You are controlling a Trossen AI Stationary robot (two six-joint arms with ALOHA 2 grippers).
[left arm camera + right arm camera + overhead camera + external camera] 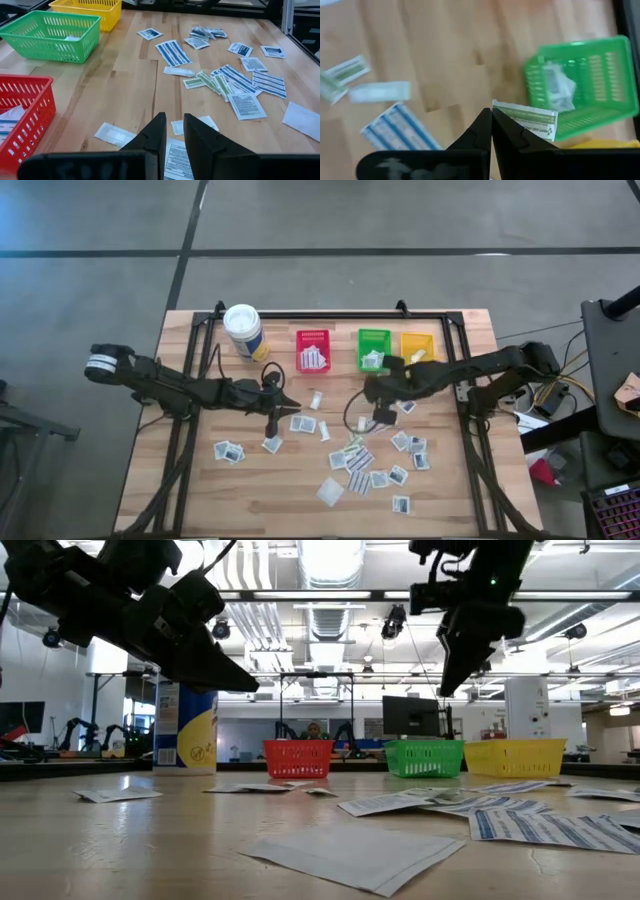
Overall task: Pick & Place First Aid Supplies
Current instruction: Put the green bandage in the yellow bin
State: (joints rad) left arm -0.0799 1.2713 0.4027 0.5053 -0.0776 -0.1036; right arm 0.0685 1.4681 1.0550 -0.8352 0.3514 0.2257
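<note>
Your right tool (pixel 491 122) has its fingers pressed together on the edge of one small white packet with green print (pixel 526 120), carried clear of the worktop (pixel 200 490) and near the green bin (pixel 580 90). Pinching it by one edge leaves the packet hanging free, which suits a release over a bin. In the high view this tool (pixel 380 415) sits just in front of the bin row, so the step in hand looks like a carry toward a drop.

Your left tool (pixel 172 131) has its fingers slightly apart with nothing between them, held well above the worktop; it appears placed for the next pick. In the high view it (pixel 272 420) hangs near the worktop's middle.

Three bins stand side by side along the far edge. The red bin (pixel 313 350) holds several white packets. The green bin (pixel 373 348) holds at least one crumpled white packet. The yellow bin (pixel 418 346) shows one small white item. A white canister with a yellow label (pixel 244 332) stands beside the red bin.

Most first aid supplies (pixel 375 465) lie loose on the worktop in front of the bins, some overlapping, so much sorting remains.
</note>
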